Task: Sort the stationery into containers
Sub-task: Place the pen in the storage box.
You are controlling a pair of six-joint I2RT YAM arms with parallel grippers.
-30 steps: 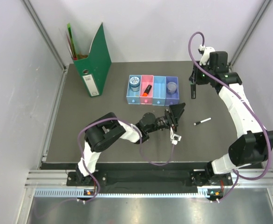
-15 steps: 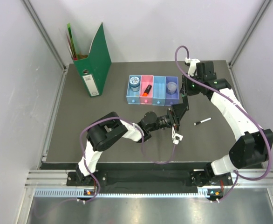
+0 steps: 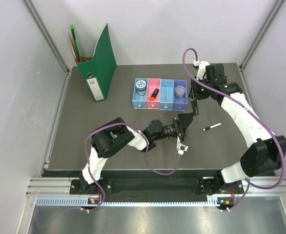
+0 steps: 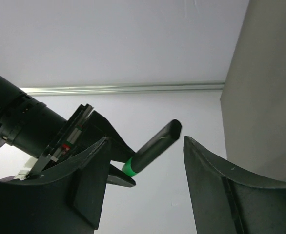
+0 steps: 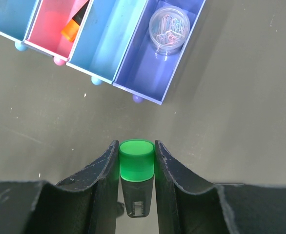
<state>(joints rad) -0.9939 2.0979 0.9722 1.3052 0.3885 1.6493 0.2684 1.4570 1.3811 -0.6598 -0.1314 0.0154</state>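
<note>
My top camera looks down from above and behind the rig, far enough to frame the whole table (image 3: 84, 112). My right wrist camera hangs close, facing at a slant across the table towards the purple tray (image 5: 143, 73) (visible from above too). My left wrist camera, rolled sideways, shares the green-capped marker (image 4: 155, 144) with it.

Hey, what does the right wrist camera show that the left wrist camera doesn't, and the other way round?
Only the right wrist view: the row of trays, with an orange highlighter in the pink tray and a round clear box of paper clips in the purple tray.
Only the left wrist view: the left gripper with its jaws open, and the long black body of the green-capped marker seen from the side.
Both: the green-capped marker, clamped in the right gripper.
</note>
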